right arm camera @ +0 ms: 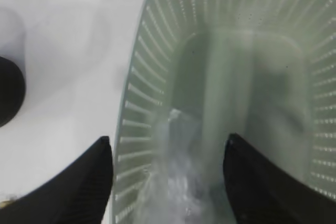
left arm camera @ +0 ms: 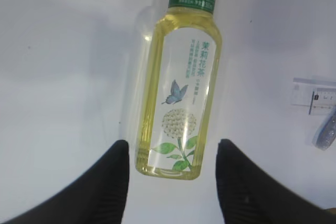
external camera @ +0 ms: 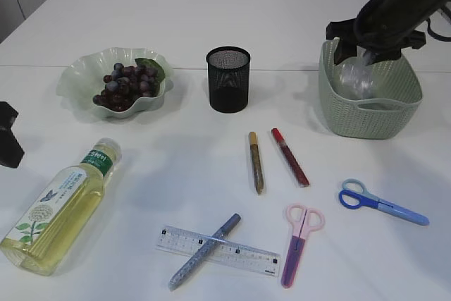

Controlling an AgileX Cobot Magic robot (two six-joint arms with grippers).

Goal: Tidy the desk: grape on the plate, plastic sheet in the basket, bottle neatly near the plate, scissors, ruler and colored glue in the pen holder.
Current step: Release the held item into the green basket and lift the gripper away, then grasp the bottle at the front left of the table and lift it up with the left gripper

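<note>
My right gripper (right arm camera: pixel 168 182) over the basket (external camera: pixel 394 114), fingers spread; my left gripper (left arm camera: pixel 170 182) spread over the bottle (left arm camera: pixel 181 77).

Right fingers stand wide apart above the green basket's rim; the crumpled plastic sheet (external camera: pixel 358 75) sits between them, inside the basket, and I cannot tell whether either pad touches it. Left fingers stand apart either side of the bottle's base, not touching it; the bottle lies on its side at the table's (external camera: pixel 176 153) front left. Grapes (external camera: pixel 127 86) are in the plate (external camera: pixel 77 79). The mesh pen holder (external camera: pixel 227 79) stands upright between plate and basket. Two glue sticks (external camera: pixel 256 162), a third glue stick (external camera: pixel 204 250) crossing the ruler (external camera: pixel 243 255), pink scissors (external camera: pixel 299 241) and blue scissors (external camera: pixel 380 202) lie on the table.
</note>
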